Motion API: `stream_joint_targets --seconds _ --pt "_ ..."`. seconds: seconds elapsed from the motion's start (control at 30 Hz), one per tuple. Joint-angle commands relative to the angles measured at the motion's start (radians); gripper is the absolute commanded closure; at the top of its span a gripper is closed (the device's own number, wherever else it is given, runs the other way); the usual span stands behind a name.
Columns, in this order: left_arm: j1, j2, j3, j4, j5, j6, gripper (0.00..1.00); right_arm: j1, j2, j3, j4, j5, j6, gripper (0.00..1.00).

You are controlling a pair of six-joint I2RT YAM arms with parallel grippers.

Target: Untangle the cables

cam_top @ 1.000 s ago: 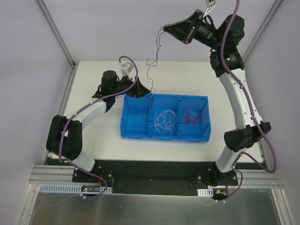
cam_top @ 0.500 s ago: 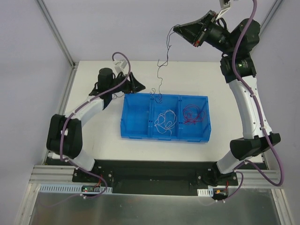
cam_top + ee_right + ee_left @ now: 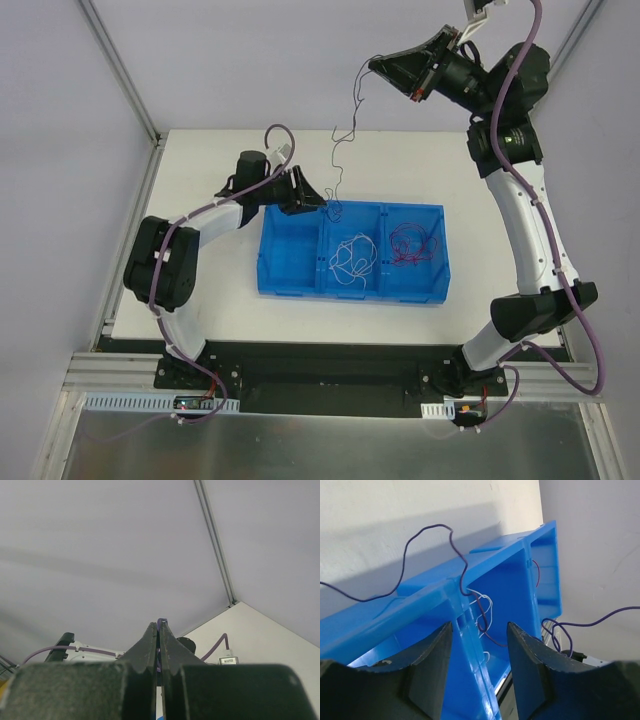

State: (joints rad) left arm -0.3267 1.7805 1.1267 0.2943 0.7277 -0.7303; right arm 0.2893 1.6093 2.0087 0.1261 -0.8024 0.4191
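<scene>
Right hand (image 3: pixel 378 63): pinching the dark wire (image 3: pixel 340 150), dangling it high over the far bench (image 3: pixel 200 160).
Left hand (image 3: pixel 318 200): gaping half-wide astride the bin's (image 3: pixel 290 280) far rim, gripping nothing.
Wire tail: draping over that rim, between the left fingers (image 3: pixel 430 665).
Advice: likely nipping the tail low, pulling slowly, avoiding the white wire (image 3: pixel 350 258).

Left pincer (image 3: pixel 480 626) sits low, jaws apart; right pincer (image 3: pixel 159 626) hangs high, jaws pressed together.

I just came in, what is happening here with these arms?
The right gripper, raised high, is shut on the dark purple cable, which hangs down to the back wall of the blue bin. The left gripper is open at that wall. The white cable and the red cable lie in separate compartments.
</scene>
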Motion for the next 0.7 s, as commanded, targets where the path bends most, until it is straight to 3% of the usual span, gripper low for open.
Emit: stream_joint_targets --seconds 0.0,0.17,0.3,0.5,0.67 --pt "-0.023 0.031 0.071 0.046 0.015 -0.038 0.55 -0.006 -0.043 -0.010 0.090 -0.027 0.026 0.99" --pt "-0.035 0.082 0.114 0.046 0.001 -0.052 0.69 -0.006 -0.048 -0.025 0.112 -0.029 0.038 0.99" --pt "-0.037 0.073 0.130 0.051 -0.013 -0.041 1.00 -0.006 -0.048 -0.030 0.113 -0.032 0.033 0.99" --pt "0.043 -0.111 0.134 -0.098 -0.149 0.132 1.00 -0.030 -0.054 -0.042 0.104 -0.026 0.026 0.99" --pt "0.349 -0.205 -0.013 -0.162 -0.150 -0.036 1.00 -0.064 -0.089 -0.088 0.109 -0.012 0.020 0.99"
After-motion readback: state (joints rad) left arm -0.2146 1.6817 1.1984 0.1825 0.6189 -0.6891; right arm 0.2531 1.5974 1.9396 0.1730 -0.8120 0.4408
